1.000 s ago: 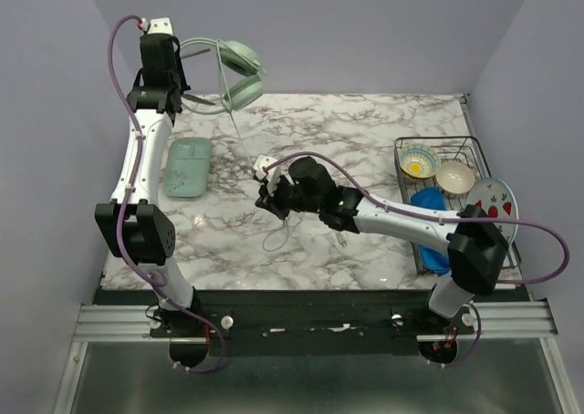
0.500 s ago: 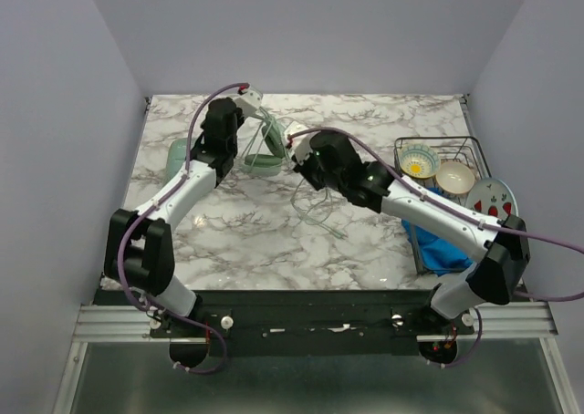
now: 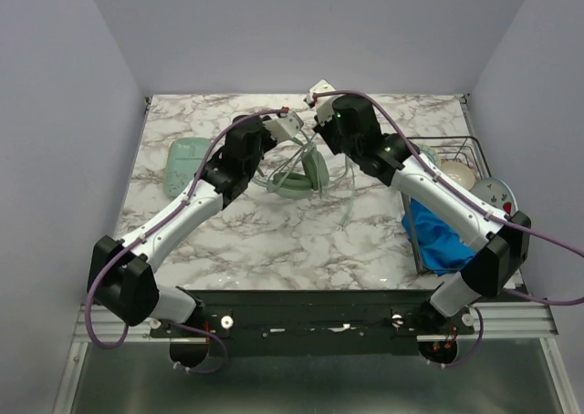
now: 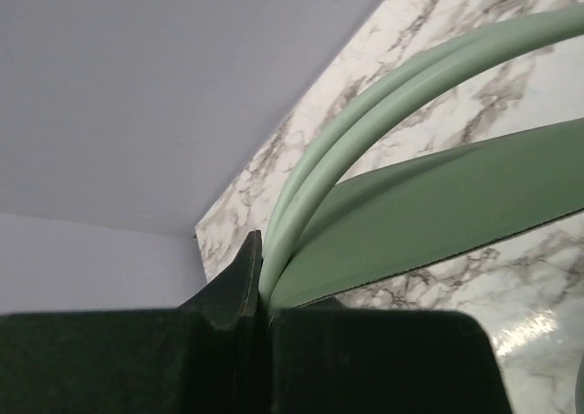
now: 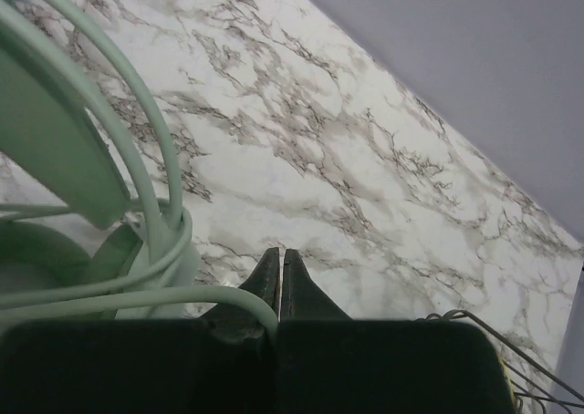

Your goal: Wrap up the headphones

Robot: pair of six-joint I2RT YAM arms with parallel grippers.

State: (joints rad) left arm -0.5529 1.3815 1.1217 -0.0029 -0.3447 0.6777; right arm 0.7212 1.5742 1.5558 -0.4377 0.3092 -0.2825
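**Item:** headphones (image 3: 294,172). Logged at the mid-rear of the bench (image 3: 237,241), between the two arms, ear cups low over the marble. Could not tell whether resting or lifted clear.

**Left fingers** (image 4: 246,282): clamped shut on the thin double wire of the headband (image 4: 365,104), held only at the very tips, with the broad inner strap (image 4: 438,204) just beside.

**Right fingers** (image 5: 274,273): closed, tips together, seemingly nipping the cable (image 5: 137,295) low in the grip. A few loops bunched round the band near one cup. Loose tail (image 3: 349,204) trailed down onto the bench toward the near side.

**Hazards, as judged:**
- Headband slipping out of the left fingers. Cause: shallow hold on smooth round wire, plus any tug from the other arm.
- Cable sliding through or popping free of the right fingers. Cause: caught low rather than squarely. Likely result: loops slackened and sprung off.
- Cable strained where it enters the cup. Cause: a turn pulled tight against a firmly clamped band.
- Loose tail snagged or dragged. Cause: dish rack (image 3: 456,145) near on the right, and forearms sweeping above the slack.
- Wrists knocking together. Cause: both crowded close over the same spot.

**Also present:** flat green case (image 3: 187,163) well apart on the left; blue cloth (image 3: 438,241) in the rack.
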